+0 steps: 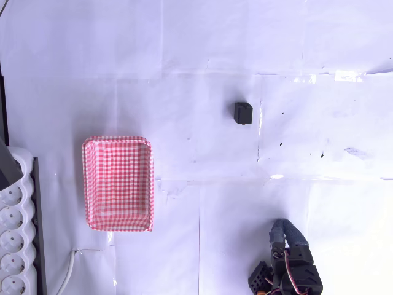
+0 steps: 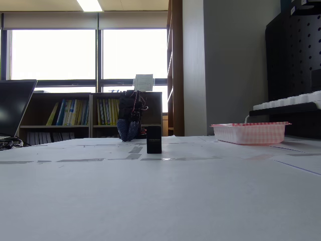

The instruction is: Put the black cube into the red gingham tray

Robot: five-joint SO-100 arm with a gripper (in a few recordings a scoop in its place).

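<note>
Red-and-white checked, the red gingham tray (image 1: 117,183) lay flat on the white paper-covered worktop (image 1: 215,49), toward the left of the overhead view; its checked floor was bare, nothing inside. In the fixed view the tray (image 2: 249,132) sat at the right, rim up, contents hidden by its wall. The black cube (image 1: 243,113) rested on the worktop well apart from the tray, up and to the right of it in the overhead view, touching nothing else. In the fixed view the cube (image 2: 154,139) stood upright near centre, in front of the arm. The pincer (image 1: 284,236) was folded back near the arm's base at the bottom edge, well apart from the cube; open or clenched could not be told. A white power strip (image 1: 15,239) lay left of the tray.
</note>
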